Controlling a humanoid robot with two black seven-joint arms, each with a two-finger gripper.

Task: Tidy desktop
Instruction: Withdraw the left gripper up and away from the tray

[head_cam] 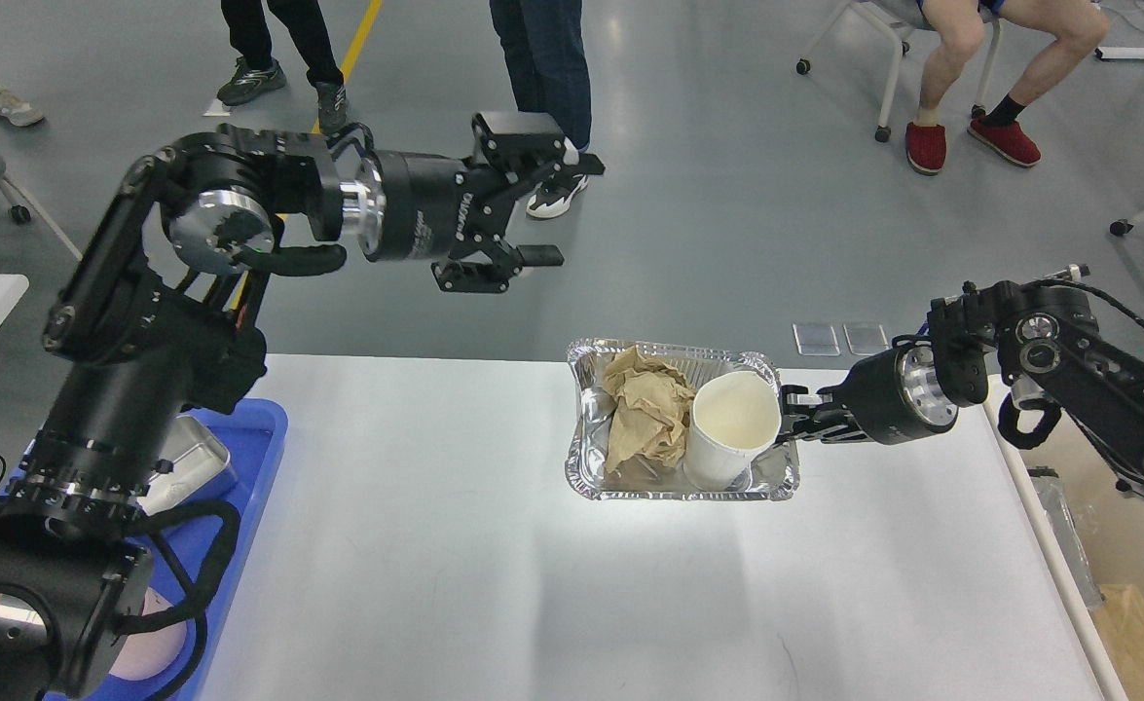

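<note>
**Foil tray holds paper and cup near the far edge**

The white desk (494,565) fills the lower view. At its left edge lies a blue plastic tray (255,458) with a metal container (192,472) in it. Toward the far edge, right of centre, is a foil tray (586,477) holding crumpled brown paper (645,419) and a white paper cup (732,433). The right pincer (793,421) reaches in from the right and touches the foil tray's right rim beside the cup; whether it grips cannot be told. The left pincer (557,209) hangs beyond the far edge, high over the floor, fingers spread and empty.
</note>
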